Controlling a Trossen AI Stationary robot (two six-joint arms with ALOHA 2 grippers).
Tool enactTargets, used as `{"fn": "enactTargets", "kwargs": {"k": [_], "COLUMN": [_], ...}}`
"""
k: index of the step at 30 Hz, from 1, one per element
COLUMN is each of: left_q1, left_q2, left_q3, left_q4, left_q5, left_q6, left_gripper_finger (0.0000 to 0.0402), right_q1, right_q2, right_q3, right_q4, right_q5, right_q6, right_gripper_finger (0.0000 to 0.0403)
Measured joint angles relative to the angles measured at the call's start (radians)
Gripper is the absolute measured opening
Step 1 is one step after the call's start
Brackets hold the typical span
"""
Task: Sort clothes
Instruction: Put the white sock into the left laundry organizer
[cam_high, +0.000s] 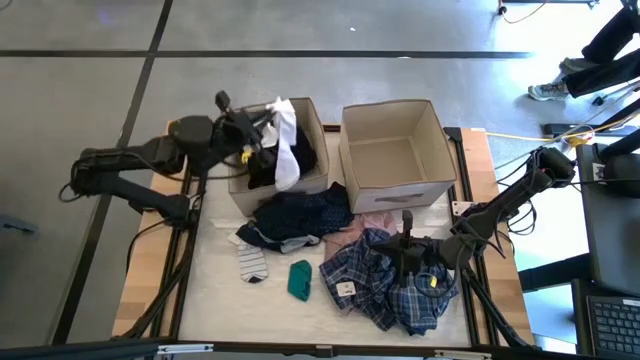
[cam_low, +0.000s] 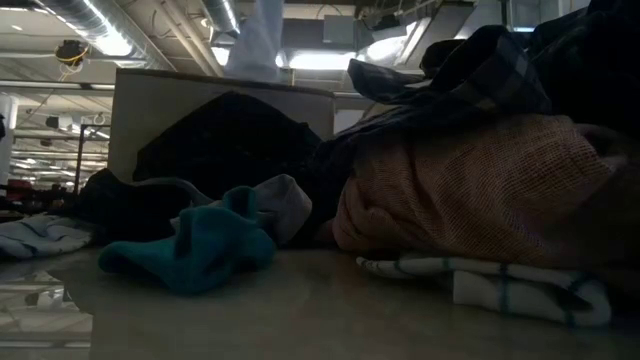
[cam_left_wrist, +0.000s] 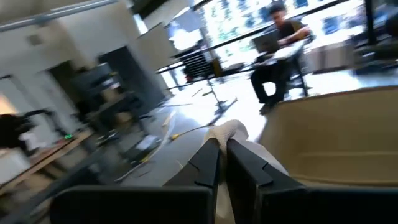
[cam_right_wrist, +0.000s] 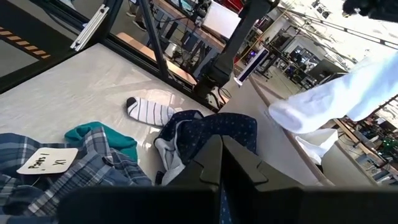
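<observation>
Left gripper (cam_high: 268, 128) pinched tight on white garment (cam_high: 285, 150), hanging over left box (cam_high: 318, 135) already holding dark clothes. Right gripper (cam_high: 408, 262) shut and empty above plaid piece (cam_high: 375, 275); remaining clothes heaped in front of both boxes. Risks: white cloth draping over box rim on release; plaid dragging pink piece (cam_high: 372, 222) along.

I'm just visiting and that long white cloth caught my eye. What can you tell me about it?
The white garment is a soft, limp piece of fabric, long and narrow as it hangs. The left gripper is shut on its upper end, holding it over the left beige box. From there it droops down above that box, clear of the black clothes already inside. Its top end is bunched and folded over at the grip. In the right wrist view it shows as a pale, smooth strip above the box's side.
</observation>
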Motion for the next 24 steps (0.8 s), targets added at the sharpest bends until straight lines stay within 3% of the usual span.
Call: {"fn": "enactTargets", "kwargs": {"k": [6, 12, 18, 24], "left_q1": [0.143, 0.249, 0.308, 0.331], "left_q2": [0.0, 0.002, 0.029, 0.083], "left_q3": [0.0, 0.0, 0.0, -0.001], "left_q4": [-0.069, -0.26, -0.423, -0.507], "left_q5": [0.0, 0.0, 0.013, 0.038], "left_q6": [-0.018, -0.153, -0.358, -0.431], "left_gripper_finger": [0.0015, 0.0015, 0.0015, 0.0015], "right_q1": [0.0, 0.0, 0.0, 0.0], "right_q2": [0.0, 0.0, 0.0, 0.0], "right_q3": [0.0, 0.0, 0.0, 0.0], "right_q4": [0.0, 0.002, 0.002, 0.003], "right_q5": [0.0, 0.0, 0.0, 0.0], "right_q6": [0.0, 0.0, 0.0, 0.0], "right_gripper_finger": [0.0012, 0.0012, 0.0012, 0.0012]}}
